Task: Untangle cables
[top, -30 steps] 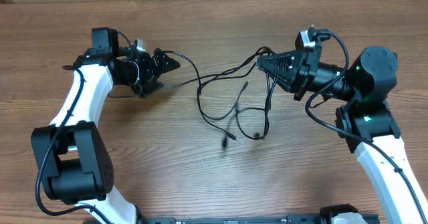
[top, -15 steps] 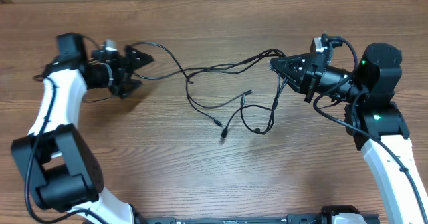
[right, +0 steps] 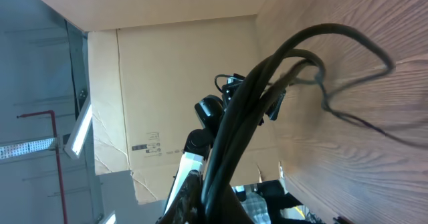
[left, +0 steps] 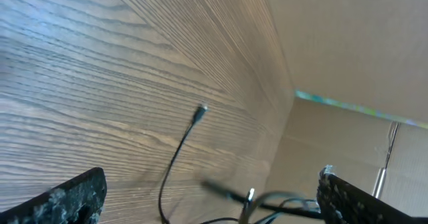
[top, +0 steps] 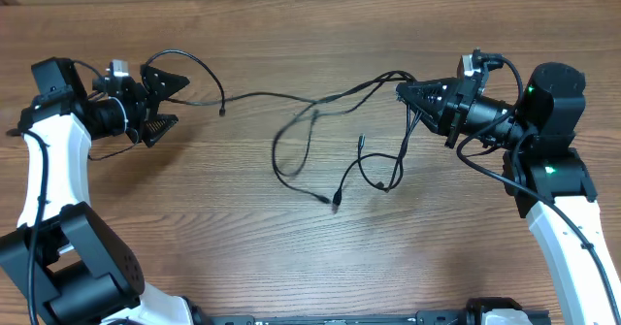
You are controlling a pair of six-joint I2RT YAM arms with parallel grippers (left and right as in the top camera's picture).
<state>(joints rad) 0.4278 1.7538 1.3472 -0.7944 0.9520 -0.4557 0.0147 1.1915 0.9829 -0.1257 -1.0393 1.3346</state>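
Black thin cables, loose loops on table; bunch pinched by right gripper; left gripper spread, plug end nearby.

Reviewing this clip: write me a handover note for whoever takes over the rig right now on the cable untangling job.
Left gripper: open wide, holding nothing, at the left side of the table.
Right gripper: shut on a bunch of the cables, at the right side.
Cables: from that bunch, strands loop across the middle of the table. One strand stretches left, its plug end dangling in the air in front of the left gripper.
Done: one strand partly drawn out.
Left: the middle loops cross each other and need separating.
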